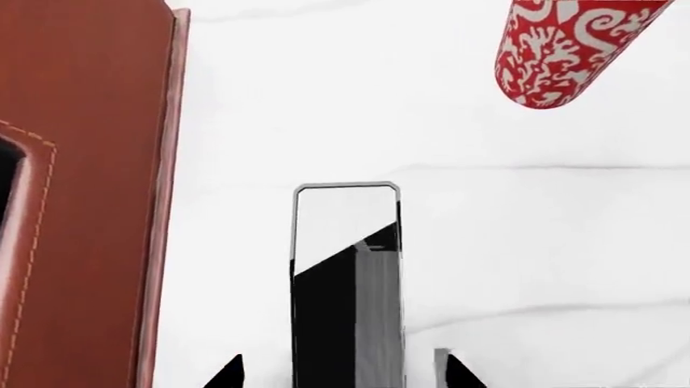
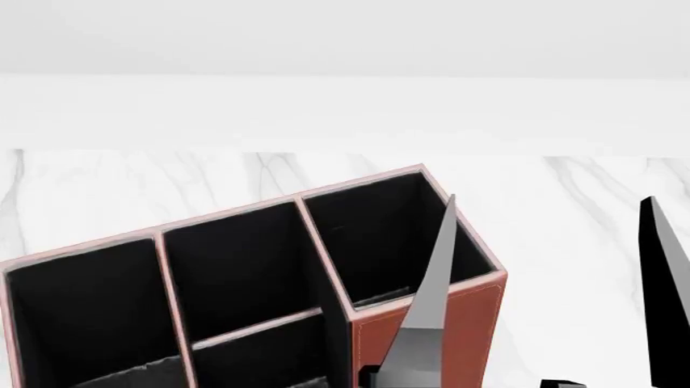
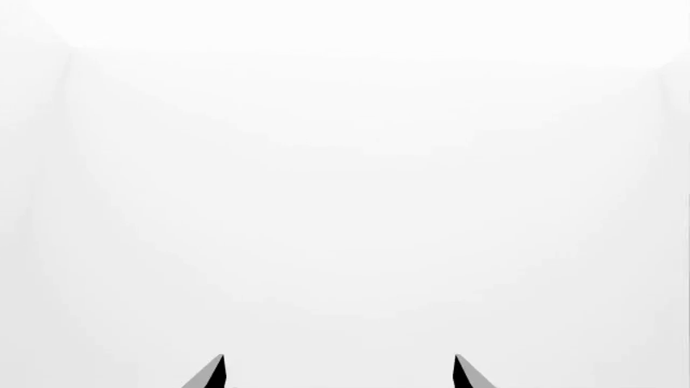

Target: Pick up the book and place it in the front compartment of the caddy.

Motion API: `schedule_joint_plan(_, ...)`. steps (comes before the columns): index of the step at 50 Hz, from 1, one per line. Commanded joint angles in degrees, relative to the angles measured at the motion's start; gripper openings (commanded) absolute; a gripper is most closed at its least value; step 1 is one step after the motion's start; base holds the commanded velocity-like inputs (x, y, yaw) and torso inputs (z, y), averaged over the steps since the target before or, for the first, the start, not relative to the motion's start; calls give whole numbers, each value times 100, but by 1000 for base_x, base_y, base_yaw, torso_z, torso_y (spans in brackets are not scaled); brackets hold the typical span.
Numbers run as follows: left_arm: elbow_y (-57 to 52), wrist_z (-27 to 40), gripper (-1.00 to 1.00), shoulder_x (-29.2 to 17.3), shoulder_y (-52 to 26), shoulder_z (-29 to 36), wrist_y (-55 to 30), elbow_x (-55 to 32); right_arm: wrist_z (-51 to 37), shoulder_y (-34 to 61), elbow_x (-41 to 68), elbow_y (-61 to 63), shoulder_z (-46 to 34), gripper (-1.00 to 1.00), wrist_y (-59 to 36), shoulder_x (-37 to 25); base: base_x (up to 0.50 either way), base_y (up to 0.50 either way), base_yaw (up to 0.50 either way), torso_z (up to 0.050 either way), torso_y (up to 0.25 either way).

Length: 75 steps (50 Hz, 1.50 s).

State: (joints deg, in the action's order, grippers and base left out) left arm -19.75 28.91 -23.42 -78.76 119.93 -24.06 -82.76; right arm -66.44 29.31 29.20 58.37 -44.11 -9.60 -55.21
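Head view: one caddy (image 2: 426, 335) at lower left to centre, three black compartments fully visible plus a fourth at the bottom edge. One finger of the right gripper shows at its right end wall.

Left wrist view: caddy wall (image 1: 97, 202) at left, book (image 1: 347, 283) bottom centre between the left gripper (image 1: 342, 373) tips, jaws parted, contact unclear. One mug (image 1: 566, 48) upper right.

Right gripper (image 3: 338, 373): two tips wide apart, nothing between, blank white beyond.

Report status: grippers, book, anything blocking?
Left gripper open, straddling book, gaps both sides. Right gripper open, empty. Book outside caddy, beside its wall. Mug apart, not blocking.
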Motion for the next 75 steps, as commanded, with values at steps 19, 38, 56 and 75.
schedule_joint_plan(19, -713, -304, -100, -206, -553, -420, 22, -32, 75, 57, -160, 2, -58, 100, 115, 40, 0, 0, 0, 0, 0)
schedule_joint_plan(38, -1463, -892, -100, -579, -2454, -1199, -478, -1228, 28, 93, -142, -6, -102, 100, 170, -22, 0, 0, 0, 0, 0)
schedule_joint_plan(56, -997, -1811, -100, -751, -4250, -2099, -973, -2314, -37, 189, -109, 50, -158, 100, 148, -62, 0, 0, 0, 0, 1)
schedule_joint_plan(75, 79, -2527, -100, -678, -5039, -2319, -1598, -2293, -85, 219, -115, 20, -225, 100, 264, -124, 0, 0, 0, 0, 1)
